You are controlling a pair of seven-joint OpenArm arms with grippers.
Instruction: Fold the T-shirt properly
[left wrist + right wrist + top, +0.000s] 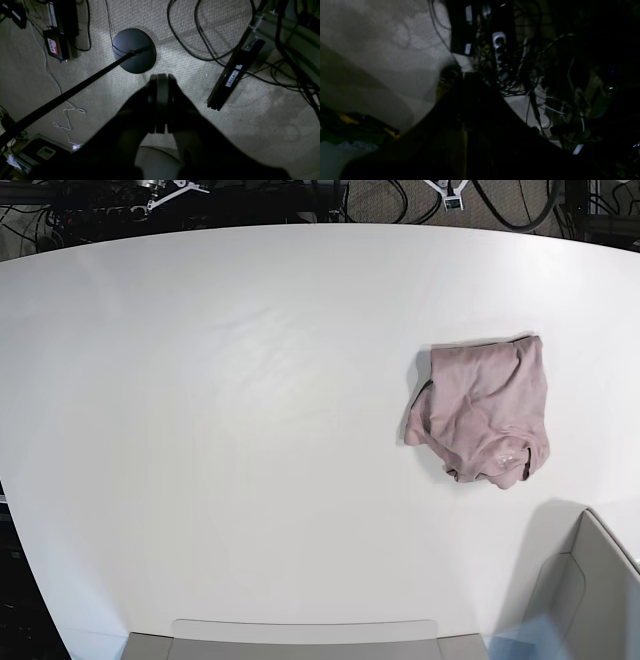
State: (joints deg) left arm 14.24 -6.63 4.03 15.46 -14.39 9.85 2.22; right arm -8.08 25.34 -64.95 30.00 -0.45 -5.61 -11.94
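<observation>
The T-shirt (483,408), dusty pink and unprinted, lies crumpled in a loose heap on the white table (220,430), toward the right side of the base view and a little above its middle; its cloth is bunched and folded over itself, with a darker fold along its left edge; no arm or gripper appears in the base view, so the shirt lies untouched and apart from both.

The left gripper (161,100) shows only in the left wrist view, hanging over beige carpet (262,120) off the table; its dark fingers are pressed together with nothing between them; below it stand a round black stand base (133,50) with a black pole (62,96) running from it to the lower left, black cables (190,47) looping on the floor, and a black rail with a white label (232,77).

The right gripper (465,105) is a dark mass in the dim right wrist view, and I cannot tell how its fingers stand; beyond it are a power strip (499,47) and tangled wires.

At the lower right corner of the base view a grey bin's wall (570,590) juts in; its contents cannot be seen.
</observation>
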